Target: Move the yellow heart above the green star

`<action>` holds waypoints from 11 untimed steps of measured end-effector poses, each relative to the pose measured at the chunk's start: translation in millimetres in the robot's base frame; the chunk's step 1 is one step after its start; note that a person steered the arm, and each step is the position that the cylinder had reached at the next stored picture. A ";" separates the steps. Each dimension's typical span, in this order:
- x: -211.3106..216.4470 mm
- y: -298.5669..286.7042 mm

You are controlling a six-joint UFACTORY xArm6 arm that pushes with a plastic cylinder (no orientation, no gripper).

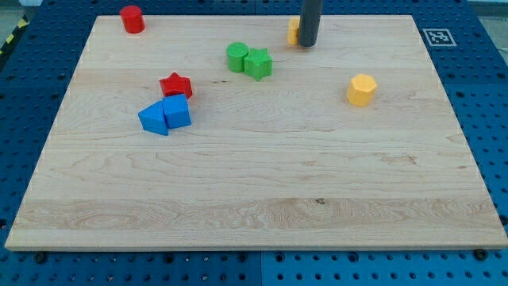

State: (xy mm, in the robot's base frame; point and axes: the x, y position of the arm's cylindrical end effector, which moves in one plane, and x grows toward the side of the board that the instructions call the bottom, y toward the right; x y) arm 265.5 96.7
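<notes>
The rod's tip point(307, 44) touches the mostly hidden yellow block point(293, 30) near the board's point(254, 199) top edge; no jaws to read. Green star point(258, 63) lies below-left, touching a green cylinder point(236, 57).

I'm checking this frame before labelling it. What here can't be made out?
- Yellow block near the view's top: mostly hidden behind the rod, so its shape cannot be told.
- My tip: whether it touches that block is unclear.
- Green cylinder and green star: contact or gap cannot be told.
</notes>
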 end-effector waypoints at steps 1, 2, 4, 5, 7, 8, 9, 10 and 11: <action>-0.1 37.6; -12.5 48.1; -36.6 21.8; -31.7 13.4; -29.6 -33.7; -29.5 -47.9; -12.4 -38.3; 5.2 -37.3; 4.6 -68.0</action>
